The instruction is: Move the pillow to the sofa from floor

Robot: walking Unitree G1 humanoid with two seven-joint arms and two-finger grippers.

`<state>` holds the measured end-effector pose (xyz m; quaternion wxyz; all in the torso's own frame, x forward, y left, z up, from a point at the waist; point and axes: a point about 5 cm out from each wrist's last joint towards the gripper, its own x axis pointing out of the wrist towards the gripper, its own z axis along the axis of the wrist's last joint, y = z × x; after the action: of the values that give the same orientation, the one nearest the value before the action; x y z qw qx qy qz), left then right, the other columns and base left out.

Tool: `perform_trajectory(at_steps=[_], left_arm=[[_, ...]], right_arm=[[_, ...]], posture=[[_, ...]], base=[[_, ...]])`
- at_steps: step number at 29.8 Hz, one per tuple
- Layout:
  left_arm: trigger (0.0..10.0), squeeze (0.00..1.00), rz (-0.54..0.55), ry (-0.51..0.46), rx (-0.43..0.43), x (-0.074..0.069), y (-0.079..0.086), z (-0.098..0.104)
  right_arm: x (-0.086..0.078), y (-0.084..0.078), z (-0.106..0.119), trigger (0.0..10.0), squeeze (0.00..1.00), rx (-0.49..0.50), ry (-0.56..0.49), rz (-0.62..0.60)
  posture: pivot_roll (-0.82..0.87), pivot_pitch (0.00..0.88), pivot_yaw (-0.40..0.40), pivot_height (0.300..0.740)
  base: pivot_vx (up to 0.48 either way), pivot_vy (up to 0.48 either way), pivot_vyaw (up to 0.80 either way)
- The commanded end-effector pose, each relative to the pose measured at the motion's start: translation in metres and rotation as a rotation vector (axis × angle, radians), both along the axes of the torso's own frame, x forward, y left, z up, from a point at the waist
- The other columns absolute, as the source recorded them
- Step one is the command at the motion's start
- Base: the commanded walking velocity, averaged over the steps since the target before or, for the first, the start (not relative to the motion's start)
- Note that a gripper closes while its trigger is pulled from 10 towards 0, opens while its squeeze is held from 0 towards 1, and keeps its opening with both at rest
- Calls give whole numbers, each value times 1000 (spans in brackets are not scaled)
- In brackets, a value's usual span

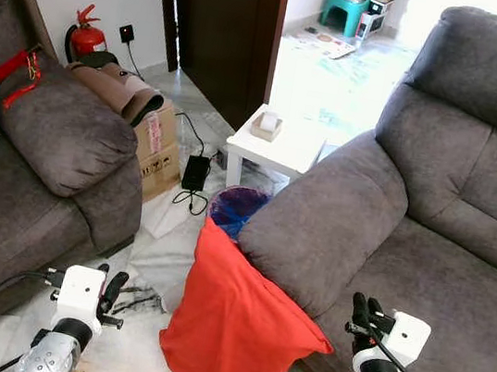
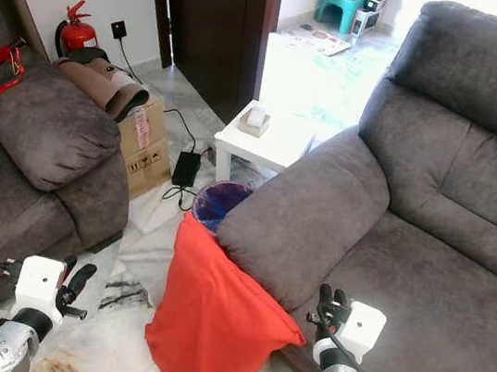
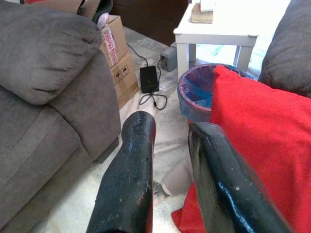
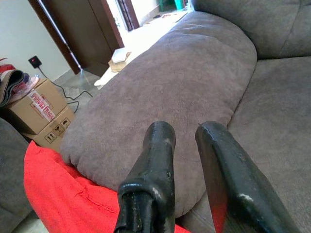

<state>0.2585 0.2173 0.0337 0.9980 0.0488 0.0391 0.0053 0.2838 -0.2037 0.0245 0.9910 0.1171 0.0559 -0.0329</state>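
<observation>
Left hand (image 3: 170, 145) and right hand (image 4: 187, 141) both hover low, fingers a bit apart, gripping nothing. Red pillow (image 1: 241, 330) stands on the floor (image 1: 136, 342), leaning against the sofa (image 1: 337, 218) arm.

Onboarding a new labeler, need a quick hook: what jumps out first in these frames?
The red pillow grabs the eye: it stands on the pale floor, leaning against the armrest of the grey sofa on the robot's right. Both grippers hang low and empty beside it, the left gripper over the floor, the right gripper near the sofa seat. A red fire extinguisher stands against the far wall.
</observation>
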Motion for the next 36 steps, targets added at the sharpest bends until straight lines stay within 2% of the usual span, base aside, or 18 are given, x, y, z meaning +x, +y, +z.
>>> perform_trajectory(at_steps=[1,5,11,19,23,36], left_arm=[[10000,0,15,27,-4,-4,3,-4],[10000,0,13,32,-5,-3,2,-4],[10000,0,15,33,-11,-4,1,-4],[10000,0,17,43,-17,-5,-1,-6],[10000,0,21,50,-21,-6,-1,-7],[10000,0,32,66,-21,-11,-1,-11]], right_arm=[[1,4,-2,10000,0,16,24,0],[3,6,-1,10000,0,11,31,9],[3,5,1,10000,0,12,8,-8],[5,5,-1,10000,0,11,43,0],[4,4,-1,10000,0,6,38,2],[4,5,-1,10000,0,14,32,-2]], posture=[[80,138,37,705],[79,146,38,675],[79,152,37,675],[81,159,32,675],[80,161,30,650],[84,162,27,650]], base=[[0,0,0],[0,0,0],[0,0,0],[0,0,0],[0,0,0],[0,0,0]])
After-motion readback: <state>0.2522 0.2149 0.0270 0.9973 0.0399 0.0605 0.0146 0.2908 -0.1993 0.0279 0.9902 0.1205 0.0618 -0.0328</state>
